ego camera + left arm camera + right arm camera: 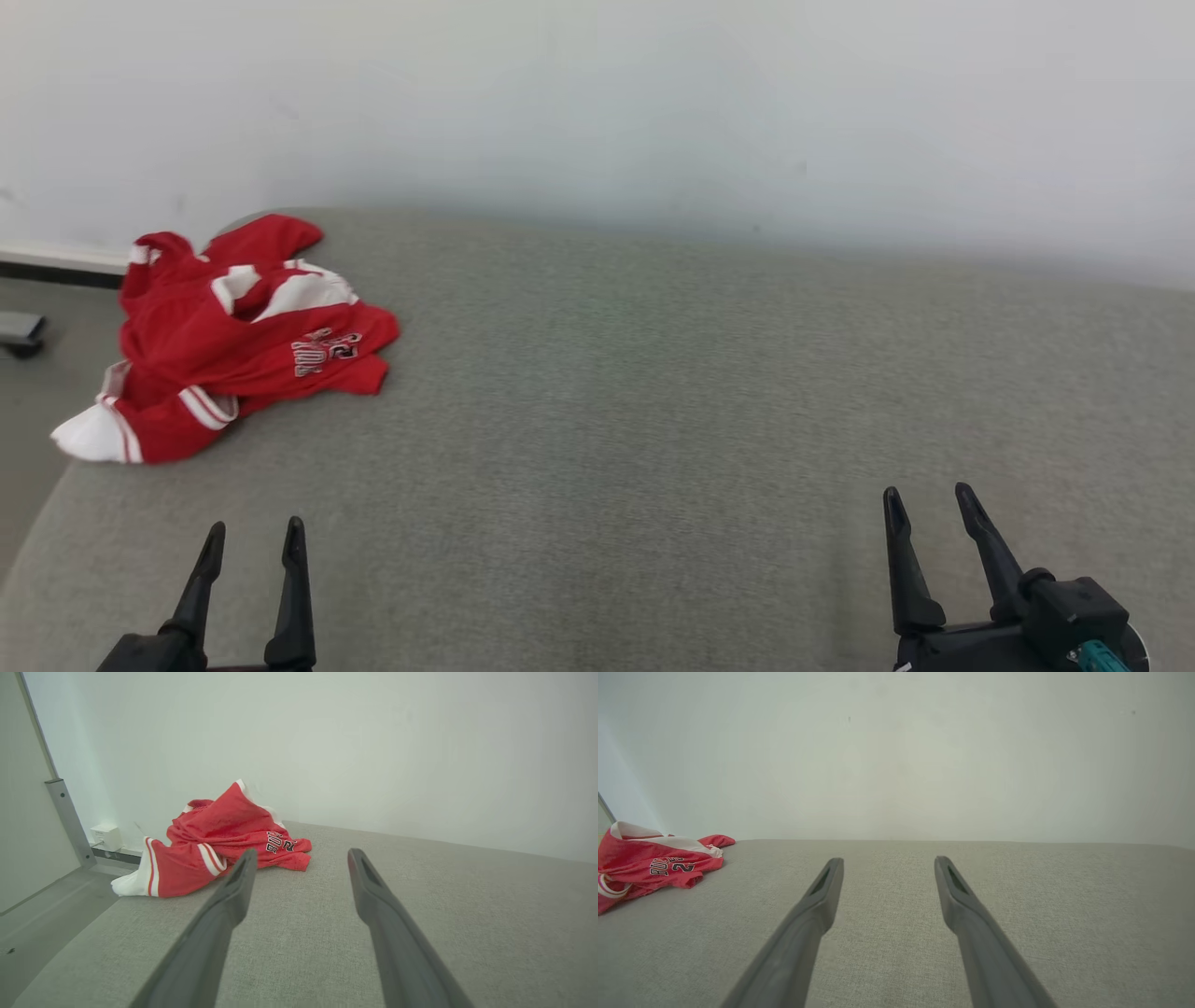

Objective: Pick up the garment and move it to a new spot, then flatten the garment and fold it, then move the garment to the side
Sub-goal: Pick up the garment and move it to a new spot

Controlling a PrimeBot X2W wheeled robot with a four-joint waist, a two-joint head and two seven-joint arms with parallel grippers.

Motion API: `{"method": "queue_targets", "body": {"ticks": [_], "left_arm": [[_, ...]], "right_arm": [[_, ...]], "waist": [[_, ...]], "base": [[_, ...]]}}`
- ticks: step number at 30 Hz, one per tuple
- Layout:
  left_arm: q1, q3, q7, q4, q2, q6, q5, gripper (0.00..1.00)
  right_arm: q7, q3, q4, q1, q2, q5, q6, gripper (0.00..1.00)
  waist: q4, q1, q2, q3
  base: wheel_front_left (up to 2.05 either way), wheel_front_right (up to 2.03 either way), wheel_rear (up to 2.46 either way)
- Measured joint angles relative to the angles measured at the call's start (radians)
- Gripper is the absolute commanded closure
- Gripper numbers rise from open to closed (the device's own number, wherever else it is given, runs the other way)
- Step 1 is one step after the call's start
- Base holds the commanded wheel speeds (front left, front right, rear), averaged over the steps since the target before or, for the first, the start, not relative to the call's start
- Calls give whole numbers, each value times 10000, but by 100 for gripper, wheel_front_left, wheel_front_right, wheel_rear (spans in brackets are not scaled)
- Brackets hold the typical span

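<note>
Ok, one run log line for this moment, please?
garment: crumpled, far left, untouched | left gripper: jaws open, empty | right gripper: jaws open, empty

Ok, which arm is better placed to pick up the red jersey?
Left. The crumpled red jersey lies at the far left, straight ahead of the open left gripper; the open right gripper stands well off to the right.

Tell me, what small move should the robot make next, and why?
Probably reach the left pincer forward toward the crumpled red garment. Both it and the right pincer stand open and empty, well short of the garment, which lies bunched at the far left edge of the grey surface, on the left pincer's side. Nothing can be flattened or folded until it is picked up.
</note>
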Motion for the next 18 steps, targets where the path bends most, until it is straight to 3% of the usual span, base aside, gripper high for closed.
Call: {"method": "queue_targets", "body": {"ticks": [18], "left_arm": [[94, 201, -2, 13, 35, 531, -61, 0]], "right_arm": [[-25, 284, 232, 20, 4, 71, 0, 0]], "waist": [[2497, 0, 0, -126]], "base": [[0, 0, 0]]}}
